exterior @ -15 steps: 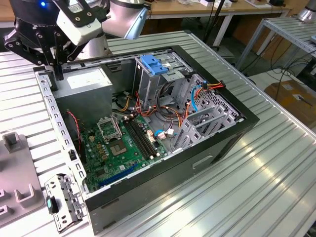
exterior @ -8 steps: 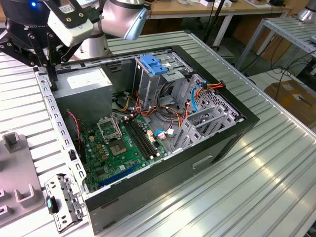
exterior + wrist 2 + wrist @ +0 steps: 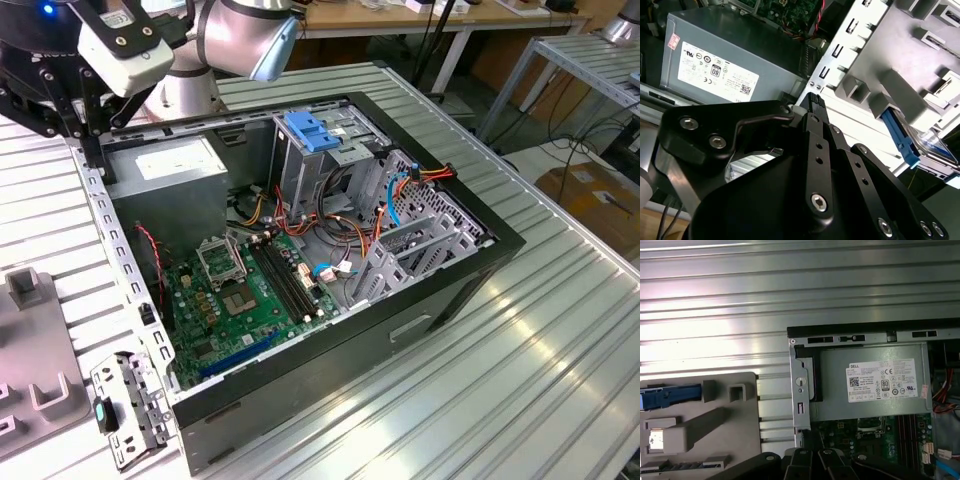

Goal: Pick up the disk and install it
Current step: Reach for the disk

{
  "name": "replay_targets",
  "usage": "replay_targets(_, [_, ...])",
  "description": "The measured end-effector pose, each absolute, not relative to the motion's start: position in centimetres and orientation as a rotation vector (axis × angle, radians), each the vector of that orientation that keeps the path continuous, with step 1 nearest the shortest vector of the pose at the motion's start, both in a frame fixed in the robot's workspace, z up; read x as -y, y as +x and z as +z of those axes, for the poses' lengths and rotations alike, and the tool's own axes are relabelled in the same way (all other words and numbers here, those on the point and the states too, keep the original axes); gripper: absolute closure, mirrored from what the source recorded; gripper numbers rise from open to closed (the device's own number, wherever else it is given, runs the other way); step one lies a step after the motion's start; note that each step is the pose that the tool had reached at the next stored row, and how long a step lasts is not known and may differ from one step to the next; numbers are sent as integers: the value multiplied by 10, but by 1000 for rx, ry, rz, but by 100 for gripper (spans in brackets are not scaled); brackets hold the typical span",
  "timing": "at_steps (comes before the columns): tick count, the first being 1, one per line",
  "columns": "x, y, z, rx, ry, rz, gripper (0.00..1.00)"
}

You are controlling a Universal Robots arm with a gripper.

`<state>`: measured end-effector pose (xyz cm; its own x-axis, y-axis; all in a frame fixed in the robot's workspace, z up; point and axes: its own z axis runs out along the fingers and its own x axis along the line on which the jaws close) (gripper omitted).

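The disk (image 3: pixel 934 150) stands in a slot of a grey fixture (image 3: pixel 900 55) beside the open computer case (image 3: pixel 420 330). Its blue side rail (image 3: pixel 900 141) and a strip of its silver face show. In the first wrist view the disk's blue end (image 3: pixel 670 395) sits at the fixture's (image 3: pixel 705 430) edge. My black gripper (image 3: pixel 813 99) hangs above the case's side wall, between the power supply and the fixture, well short of the disk. Its fingers are shut with nothing between them. In the exterior view the gripper (image 3: pixel 100 165) is at the case's far corner on that view's left.
A big grey power supply (image 3: pixel 165 165) with a white label fills the case corner nearest the gripper. Beside it sit the green motherboard (image 3: pixel 250 290), loose cables and a metal drive cage (image 3: pixel 330 160) topped by a blue bracket (image 3: pixel 315 130). The case rests on a ribbed metal table (image 3: pixel 500 380).
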<state>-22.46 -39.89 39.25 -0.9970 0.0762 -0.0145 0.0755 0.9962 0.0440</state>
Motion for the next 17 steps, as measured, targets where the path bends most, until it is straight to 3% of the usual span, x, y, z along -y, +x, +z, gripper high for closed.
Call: replay_targets(17, [399, -246, 392, -3125, 119, 68, 89])
